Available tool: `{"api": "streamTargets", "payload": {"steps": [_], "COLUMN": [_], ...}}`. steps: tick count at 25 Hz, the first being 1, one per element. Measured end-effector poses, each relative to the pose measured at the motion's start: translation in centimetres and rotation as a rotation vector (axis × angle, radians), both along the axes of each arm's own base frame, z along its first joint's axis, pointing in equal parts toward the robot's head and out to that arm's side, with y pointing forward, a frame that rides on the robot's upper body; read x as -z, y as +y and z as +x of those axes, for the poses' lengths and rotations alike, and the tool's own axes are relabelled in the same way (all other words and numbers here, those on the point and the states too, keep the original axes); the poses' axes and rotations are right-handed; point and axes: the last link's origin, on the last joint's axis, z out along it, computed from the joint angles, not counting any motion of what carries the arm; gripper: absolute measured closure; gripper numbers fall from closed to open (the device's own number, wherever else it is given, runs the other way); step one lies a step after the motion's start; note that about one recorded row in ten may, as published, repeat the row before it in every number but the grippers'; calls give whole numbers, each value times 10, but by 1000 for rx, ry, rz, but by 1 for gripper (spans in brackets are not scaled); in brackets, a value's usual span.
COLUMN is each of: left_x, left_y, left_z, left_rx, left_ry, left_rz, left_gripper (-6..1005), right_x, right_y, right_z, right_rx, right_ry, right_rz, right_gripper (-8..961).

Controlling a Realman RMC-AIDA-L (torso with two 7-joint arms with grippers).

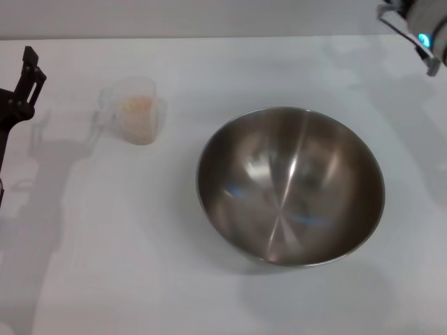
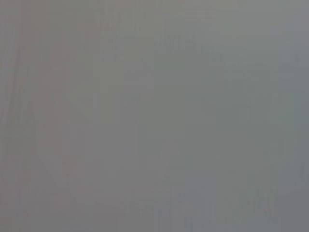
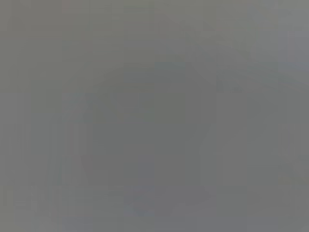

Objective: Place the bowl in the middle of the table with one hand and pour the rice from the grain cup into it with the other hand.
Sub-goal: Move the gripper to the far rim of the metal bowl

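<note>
Only the head view shows bowl [image 1: 290,185] and grain cup [image 1: 134,109] (both end effectors open; wrist views blank).

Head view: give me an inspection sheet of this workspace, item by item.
Surface: white table, bare around the items.
Job's things: steel mixing bowl right of centre, upright, empty; grain cup to its left, apart from it, holding rice.
Clutter: nothing seen.
Grippers: left tool at left edge, touching nothing; right tool at far right corner, away from the bowl.
Cables: nothing seen.
Surroundings: wrist views show only grey.
</note>
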Motion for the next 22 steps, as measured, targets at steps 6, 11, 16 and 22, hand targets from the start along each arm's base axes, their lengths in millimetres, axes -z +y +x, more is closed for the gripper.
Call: {"api": "streamTargets", "payload": {"steps": [6,11,16,22], "left_x": [-3,-5,-7,-8], "left_y": [0,0,2,2], "left_z": [-1,-1,-1,-2], "left_rx": [1,3,-1,0], "left_ry": [-1,0,5,10], "left_rz": [12,21,32,33], "left_gripper": [127,127,127,127], "right_x": [-9,-29,-42,-29], "right_y": [-18,-45,-59,-62], "right_z": [-44,-61,-67,-52], "right_rx": [104,249,336,410], "right_ry": [-145,-275,-302,-325], "right_rz": [-234,-512,-675,-801], "right_gripper": [152,153,153,153]}}
